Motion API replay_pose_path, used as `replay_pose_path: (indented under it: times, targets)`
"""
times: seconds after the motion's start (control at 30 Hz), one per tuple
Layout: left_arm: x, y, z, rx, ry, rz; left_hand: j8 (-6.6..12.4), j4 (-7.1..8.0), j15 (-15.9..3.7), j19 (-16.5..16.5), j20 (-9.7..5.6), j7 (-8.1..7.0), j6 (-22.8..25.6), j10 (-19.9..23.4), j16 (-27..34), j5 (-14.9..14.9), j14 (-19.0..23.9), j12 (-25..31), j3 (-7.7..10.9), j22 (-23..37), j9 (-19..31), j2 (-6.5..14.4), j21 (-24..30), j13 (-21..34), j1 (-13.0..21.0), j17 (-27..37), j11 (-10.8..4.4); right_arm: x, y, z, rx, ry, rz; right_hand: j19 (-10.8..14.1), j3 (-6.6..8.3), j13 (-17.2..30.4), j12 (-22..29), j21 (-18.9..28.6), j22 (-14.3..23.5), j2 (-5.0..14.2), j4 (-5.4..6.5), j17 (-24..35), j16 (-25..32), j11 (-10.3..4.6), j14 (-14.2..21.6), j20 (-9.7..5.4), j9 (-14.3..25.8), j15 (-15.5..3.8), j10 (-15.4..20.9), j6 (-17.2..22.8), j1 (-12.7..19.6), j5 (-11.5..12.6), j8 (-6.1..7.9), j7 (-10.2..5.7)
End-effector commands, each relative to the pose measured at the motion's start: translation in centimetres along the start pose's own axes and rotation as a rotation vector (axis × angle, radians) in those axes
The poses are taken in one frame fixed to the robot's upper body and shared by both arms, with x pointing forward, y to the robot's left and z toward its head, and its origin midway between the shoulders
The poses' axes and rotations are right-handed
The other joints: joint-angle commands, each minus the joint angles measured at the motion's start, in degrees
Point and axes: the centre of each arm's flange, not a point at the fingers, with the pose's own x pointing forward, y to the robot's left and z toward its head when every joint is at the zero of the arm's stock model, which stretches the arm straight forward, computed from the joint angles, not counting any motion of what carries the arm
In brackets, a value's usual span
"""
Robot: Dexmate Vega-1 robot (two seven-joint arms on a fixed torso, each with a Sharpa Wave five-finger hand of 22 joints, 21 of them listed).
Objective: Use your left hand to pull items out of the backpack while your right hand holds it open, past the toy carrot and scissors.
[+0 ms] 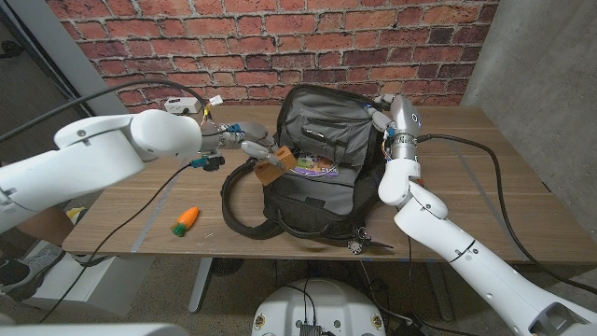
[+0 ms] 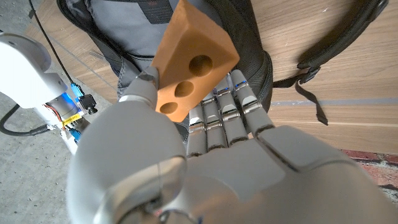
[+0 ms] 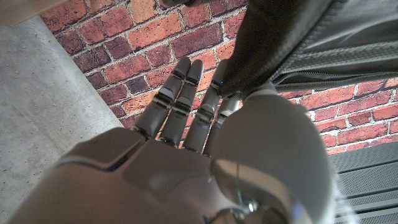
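An orange wedge-shaped block with round holes [image 2: 194, 65] is pinched by the left hand [image 2: 205, 162] just above the open mouth of the backpack [image 1: 312, 187], which stands on the wooden surface [image 1: 485, 177]. The upper edge of the bag's flap is gripped by the right hand [image 3: 205, 155] and kept raised. The toy carrot [image 1: 187, 219] already lies on the surface nearby, so a withdrawal is judged to be under way. Next, the block would need to be carried clear and released beside the carrot.
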Motion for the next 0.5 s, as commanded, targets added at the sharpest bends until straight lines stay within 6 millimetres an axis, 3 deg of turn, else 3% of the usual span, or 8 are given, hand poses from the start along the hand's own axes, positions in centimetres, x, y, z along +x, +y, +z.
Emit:
replay_pose_path:
  times: [0.03, 0.5]
  targets:
    - [-1.1, 1.1, -1.9, -0.064, 0.017, 0.017, 0.66, 0.19, 0.28, -0.18, 0.19, 0.27, 0.23, -0.28, -0.26, 0.59, 0.1, 0.64, 0.31, 0.25, 4.33, 0.48, 0.25, 0.37, 0.22, 0.18, -0.1, -0.3, -0.1, 0.8, -0.016, -0.002, 0.014, 0.18, -0.26, 0.22, -0.36, 0.04, 0.07, 0.63, -0.07, 0.09, -0.38, 0.25, 0.29, -1.9, 0.21, -7.52, 0.19, 0.1, 0.05, 0.46, 0.19, 0.11]
    - [-2.5, 1.1, -4.2, -0.137, 0.036, 0.086, 0.86, 0.22, 0.24, -0.3, 0.16, 0.2, 0.12, -0.38, -0.53, 0.75, 0.0, 1.17, 0.55, 0.32, 4.85, 0.57, 0.35, 1.01, 0.14, 0.37, -0.1, -0.6, 0.0, 1.5, -0.028, 0.0, 0.036, 0.22, -0.38, 0.27, -0.37, 0.06, 0.07, 0.67, -0.04, 0.23, -0.36, 0.35, 0.37, -1.83, 0.22, -7.46, 0.25, 0.14, 0.05, 0.45, 0.17, 0.17]
